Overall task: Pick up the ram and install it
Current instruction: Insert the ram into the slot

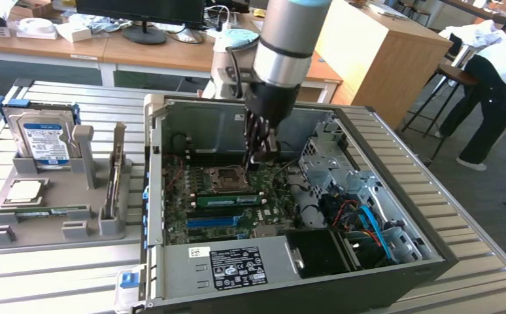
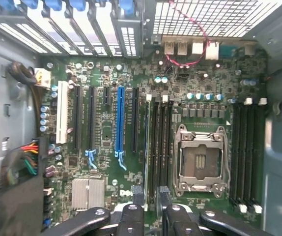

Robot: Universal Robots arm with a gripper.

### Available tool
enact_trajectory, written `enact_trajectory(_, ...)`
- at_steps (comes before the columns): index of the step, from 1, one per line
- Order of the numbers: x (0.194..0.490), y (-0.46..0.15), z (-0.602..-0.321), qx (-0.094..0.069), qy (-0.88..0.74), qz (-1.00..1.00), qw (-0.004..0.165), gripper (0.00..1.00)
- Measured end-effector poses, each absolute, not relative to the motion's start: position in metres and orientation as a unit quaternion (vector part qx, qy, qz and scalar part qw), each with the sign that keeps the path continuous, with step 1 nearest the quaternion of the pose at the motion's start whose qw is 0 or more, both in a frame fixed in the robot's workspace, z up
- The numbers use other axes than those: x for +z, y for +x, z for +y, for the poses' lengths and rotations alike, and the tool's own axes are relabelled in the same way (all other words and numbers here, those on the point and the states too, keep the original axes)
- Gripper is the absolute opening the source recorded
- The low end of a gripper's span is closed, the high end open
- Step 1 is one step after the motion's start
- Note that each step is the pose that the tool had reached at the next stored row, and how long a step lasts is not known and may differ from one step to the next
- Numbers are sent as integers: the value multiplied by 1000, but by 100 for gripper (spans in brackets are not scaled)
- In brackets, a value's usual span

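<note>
The ram [image 1: 227, 199] is a long green stick standing in a memory slot on the motherboard, just below the processor socket [image 1: 227, 176] in the exterior view. In the wrist view the ram [image 2: 146, 147] shows edge-on as a thin pale line beside the dark slots. My gripper [image 1: 258, 162] hangs inside the open computer case, a little above the board. In the wrist view my gripper [image 2: 150, 197] has its fingers apart, one on each side of the ram's line, with nothing held between them.
The blue slot strip [image 1: 214, 221] lies beside the ram. Case walls, the drive cage [image 1: 336, 167] and cables [image 1: 367, 219] hem in the board. On the exterior view's left, a grey holder [image 1: 26, 226] carries a hard drive [image 1: 46, 140], an upright card and a flat green strip [image 1: 51, 210]. A person [image 1: 497, 85] stands at the far right.
</note>
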State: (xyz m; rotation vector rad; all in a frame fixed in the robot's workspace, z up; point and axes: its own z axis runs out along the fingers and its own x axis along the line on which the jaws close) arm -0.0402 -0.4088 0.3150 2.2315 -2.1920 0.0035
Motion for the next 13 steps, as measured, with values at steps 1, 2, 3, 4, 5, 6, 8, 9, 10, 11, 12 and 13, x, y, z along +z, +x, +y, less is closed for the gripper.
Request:
enact_trajectory(1, 318, -40, -409, 1, 713, -701, 7, 25)
enact_trajectory(2, 321, -40, -409, 1, 713, -701, 7, 25)
enact_trajectory(3, 324, -40, -408, 1, 713, -701, 7, 25)
enact_trajectory(4, 327, -40, -408, 1, 713, -701, 7, 25)
enact_trajectory(5, 330, -40, -408, 1, 712, -702, 7, 25)
enact_trajectory(6, 332, -40, -408, 1, 712, -702, 7, 25)
enact_trajectory(8, 338, -40, -407, 1, 711, -703, 7, 25)
enact_trajectory(9, 340, -40, -407, 1, 711, -703, 7, 25)
enact_trajectory(10, 343, -40, -407, 1, 711, -704, 7, 25)
enact_trajectory(11, 345, -40, -407, 1, 710, -704, 7, 25)
enact_trajectory(12, 347, -40, -407, 1, 710, -704, 7, 25)
enact_trajectory(13, 350, -40, -406, 1, 709, -705, 7, 25)
